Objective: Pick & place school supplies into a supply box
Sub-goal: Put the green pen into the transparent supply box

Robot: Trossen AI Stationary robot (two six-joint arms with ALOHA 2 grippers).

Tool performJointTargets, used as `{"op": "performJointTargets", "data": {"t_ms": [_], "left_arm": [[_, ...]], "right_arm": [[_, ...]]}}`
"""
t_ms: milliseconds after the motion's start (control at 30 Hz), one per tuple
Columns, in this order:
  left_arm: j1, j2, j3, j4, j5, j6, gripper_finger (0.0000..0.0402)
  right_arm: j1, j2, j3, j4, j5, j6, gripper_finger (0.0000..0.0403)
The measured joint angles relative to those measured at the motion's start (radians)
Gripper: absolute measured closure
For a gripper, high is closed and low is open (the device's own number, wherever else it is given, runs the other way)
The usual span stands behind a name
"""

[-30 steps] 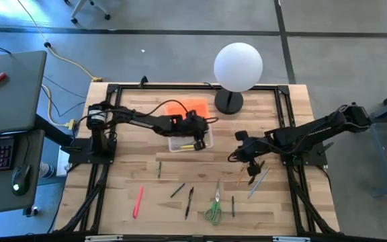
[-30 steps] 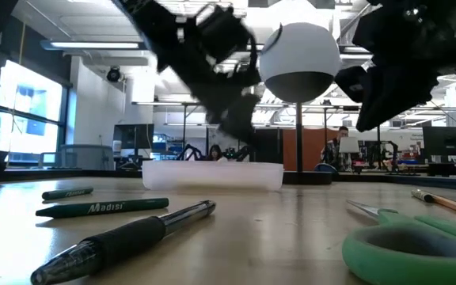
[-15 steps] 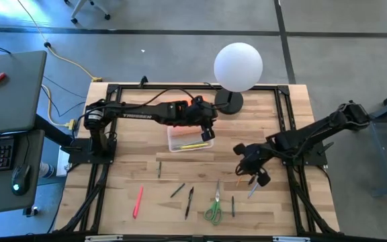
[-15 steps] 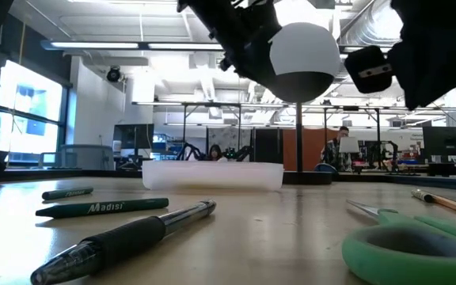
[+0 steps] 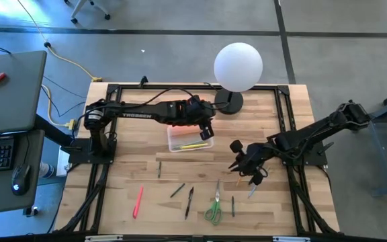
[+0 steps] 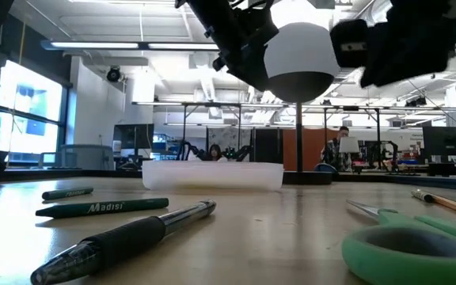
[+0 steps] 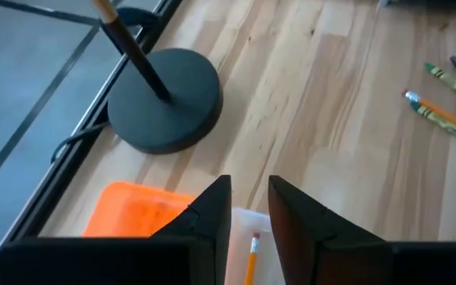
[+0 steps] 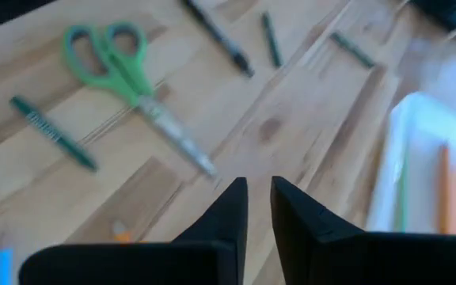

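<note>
The clear supply box [image 5: 190, 140] stands on the table at mid-back, with a yellow pencil [image 5: 193, 145] lying in it. Its orange lid [image 7: 133, 210] lies just behind it. My left gripper [image 5: 207, 130] hangs above the box's right end, open, with nothing between its fingers [image 7: 212, 214]. My right gripper [image 5: 236, 160] hovers right of centre, its fingers a little apart [image 8: 258, 198] and holding nothing. A light-blue pencil [image 5: 251, 192] lies just below it. Green scissors [image 5: 213, 208], black pens [image 5: 189, 202], green pencils [image 5: 158, 169] and a pink-red marker [image 5: 138, 202] lie flat near the front.
A white globe lamp [image 5: 238, 66] stands on a black base [image 5: 228, 102] at the back, right of the box. A black frame [image 5: 106, 134] runs around the table's edges. More pencils [image 7: 450, 119] lie near the right arm. Bare wood lies between the box and the front row.
My left gripper has risen out of the box and now hangs clear above it; the yellow pencil stays inside. My right gripper has moved a little toward the table's front, risen slightly and rolled.
</note>
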Motion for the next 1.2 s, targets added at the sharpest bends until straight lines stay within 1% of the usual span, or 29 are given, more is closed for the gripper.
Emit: {"op": "performJointTargets", "data": {"t_ms": [100, 167, 333, 500, 600, 700, 800, 867, 967, 1100, 1200], "left_arm": [[0.0, 0.0, 0.0, -0.028, 0.0, -0.005, 0.0284], [0.0, 0.0, 0.0, -0.039, 0.0, -0.01, 0.0284], [0.0, 0.0, 0.0, -0.064, 0.007, -0.028, 0.0284], [0.0, 0.0, 0.0, -0.104, 0.005, -0.031, 0.0284], [0.0, 0.0, 0.0, -0.108, 0.003, -0.032, 0.0284], [0.0, 0.0, -0.001, -0.108, 0.005, -0.034, 0.0284], [0.0, 0.0, -0.001, -0.111, 0.005, -0.035, 0.0284], [0.0, 0.0, -0.001, -0.119, 0.005, -0.035, 0.0284], [0.0, 0.0, -0.001, -0.131, 0.005, -0.047, 0.0284], [0.0, 0.0, -0.001, -0.15, 0.006, -0.053, 0.0284], [0.0, 0.0, -0.001, -0.152, 0.006, -0.053, 0.0284]], "right_arm": [[0.0, 0.0, 0.0, 0.044, 0.036, 0.002, 0.0375], [0.0, 0.0, 0.0, 0.053, 0.038, 0.032, 0.038], [-0.001, 0.0, 0.0, 0.051, 0.001, 0.094, 0.0391], [-0.003, 0.0, 0.0, 0.146, -0.013, 0.099, 0.0389], [-0.003, 0.0, 0.0, 0.171, -0.047, 0.105, 0.0374], [-0.003, 0.0, 0.0, 0.175, -0.075, 0.106, 0.0348], [-0.003, 0.0, 0.0, 0.16, -0.052, 0.108, 0.0316], [-0.003, 0.0, 0.0, 0.138, -0.03, 0.141, 0.0296], [-0.003, 0.0, 0.0, 0.06, -0.047, 0.203, 0.0275], [-0.003, 0.0, -0.002, -0.099, -0.071, 0.199, 0.0268], [-0.003, 0.0, -0.045, -0.128, -0.069, 0.196, 0.0274]]}}
